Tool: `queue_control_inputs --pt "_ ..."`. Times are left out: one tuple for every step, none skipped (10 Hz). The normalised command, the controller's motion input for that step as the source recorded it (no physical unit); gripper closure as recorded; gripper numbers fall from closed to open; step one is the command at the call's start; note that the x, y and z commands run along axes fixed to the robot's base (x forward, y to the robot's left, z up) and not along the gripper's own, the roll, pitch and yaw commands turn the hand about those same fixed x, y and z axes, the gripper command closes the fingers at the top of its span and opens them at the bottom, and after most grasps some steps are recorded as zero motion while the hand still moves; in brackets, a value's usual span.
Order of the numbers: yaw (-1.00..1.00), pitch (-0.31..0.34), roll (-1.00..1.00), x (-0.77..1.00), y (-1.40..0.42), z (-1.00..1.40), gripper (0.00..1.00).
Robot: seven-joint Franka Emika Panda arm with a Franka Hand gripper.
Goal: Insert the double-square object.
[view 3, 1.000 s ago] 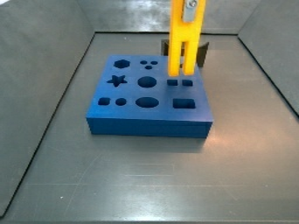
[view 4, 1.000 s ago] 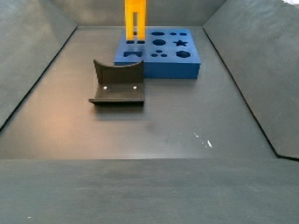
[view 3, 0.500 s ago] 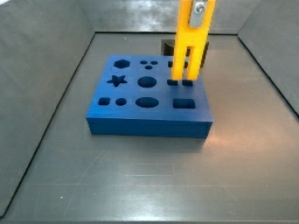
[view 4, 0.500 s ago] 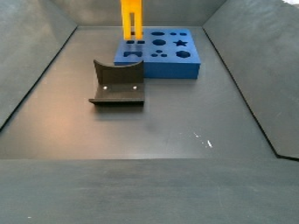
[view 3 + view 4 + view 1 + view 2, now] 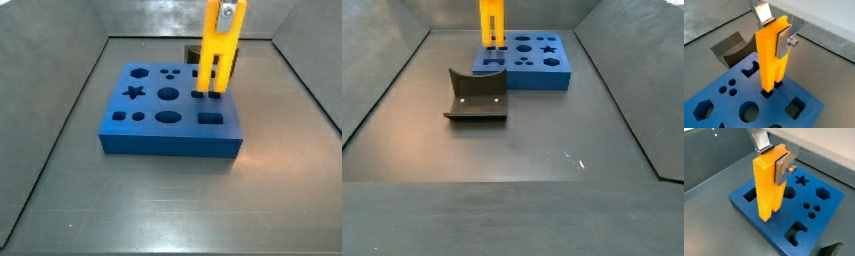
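The double-square object (image 5: 772, 55), a smooth yellow-orange bar, is held upright, prongs at the twin square holes of the matte blue block (image 5: 724, 102). It is clamped near its top by the gripper (image 5: 777, 33). Risk: slight misalignment could jam a prong on a hole edge.

In both side views the end effector (image 5: 225, 8) ran off the top edge, so at most a silver scrap showed against the double-square object (image 5: 218, 50). The bar's prong tips were still visible at the holes of the blue block (image 5: 171, 112). Behind the bar, near the desk's far edge, the fixture (image 5: 193, 52) was mostly covered. A wrist view cropped the fixture (image 5: 832, 250) at the corner.
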Motion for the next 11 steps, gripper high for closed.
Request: queue_control_inputs --pt "0.0 -0.023 -0.17 0.0 0.0 -0.1 1.0" --pt "0.0 -0.044 -0.17 0.0 0.0 -0.11 1.0" --pt "0.0 -0.057 -0.11 0.06 -0.03 -0.13 1.0" --pt "0.0 -0.061 -0.08 0.06 -0.02 -0.18 1.0" --pt "0.0 -0.06 -0.07 0.0 -0.02 -0.17 1.0" --pt "0.0 -0.059 -0.05 -0.11 0.0 -0.11 1.0" --pt "0.0 -0.059 -0.07 -0.27 0.0 0.0 1.0" --pt "0.0 -0.071 -0.08 -0.3 0.0 0.0 1.0" --pt "0.0 -0.089 -0.06 -0.25 0.0 0.0 1.0" --pt "0.0 -0.05 -0.03 0.0 -0.02 -0.05 1.0" --pt "0.0 -0.024 0.0 0.05 -0.02 -0.19 1.0"
